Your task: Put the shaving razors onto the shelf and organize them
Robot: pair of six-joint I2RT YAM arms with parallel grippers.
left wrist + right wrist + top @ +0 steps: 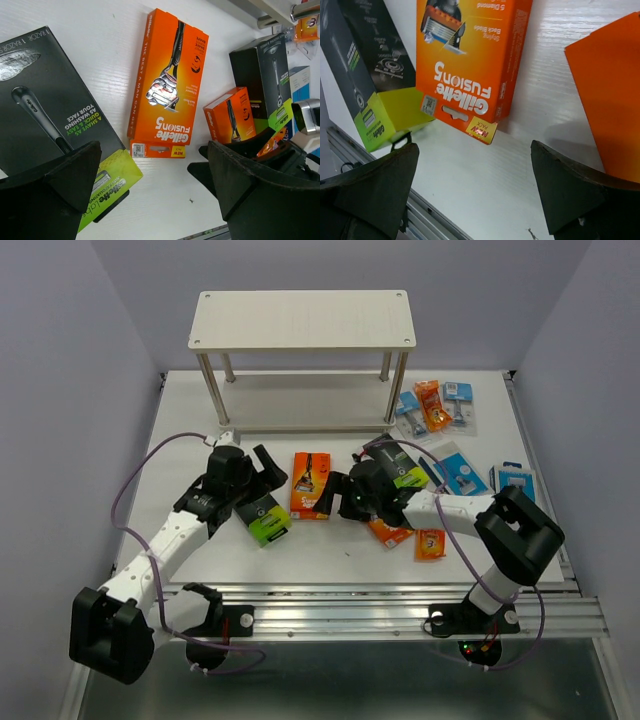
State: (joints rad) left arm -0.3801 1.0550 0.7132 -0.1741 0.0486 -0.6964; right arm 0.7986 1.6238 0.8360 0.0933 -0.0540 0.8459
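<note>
The two-tier shelf stands at the back with nothing on its boards. My left gripper is open and empty, held well over the table beside a black-and-lime razor pack; in the left wrist view that pack lies by the left finger. An orange Fusion5 pack lies flat between the two grippers and also shows in the wrist views. My right gripper is open and empty, just right of it. Its fingers frame bare table.
Right of centre lie a second black-and-lime box, small orange packs, blue boxes and blister cards near the shelf's right posts. The table's metal front rail runs close below.
</note>
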